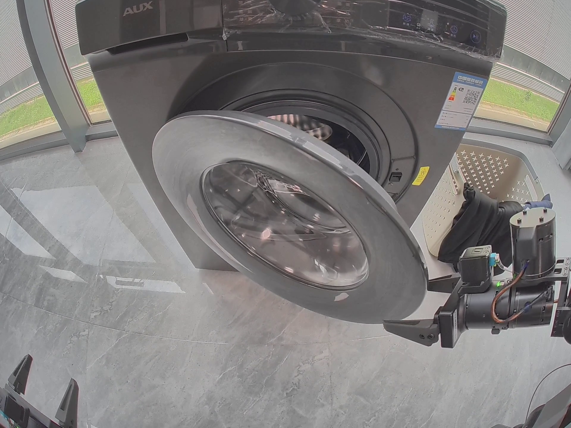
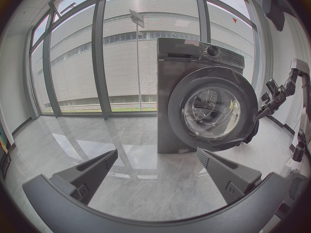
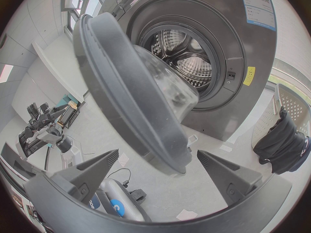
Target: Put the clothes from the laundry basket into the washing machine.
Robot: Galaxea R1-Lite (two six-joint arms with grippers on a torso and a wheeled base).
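While the round door of the washing machine hangs half open across the drum mouth, the right gripper sits just by its lower rim, jaws apart. Dark clothes drape over the white laundry basket beside the machine, partly behind that arm. The left gripper sits low over the floor, jaws apart too.

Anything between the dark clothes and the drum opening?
Nothing visible. The door is swung out leftward, leaving the drum open toward the laundry basket, where the dark clothes hang over its rim. The right gripper sits at the door's free edge.
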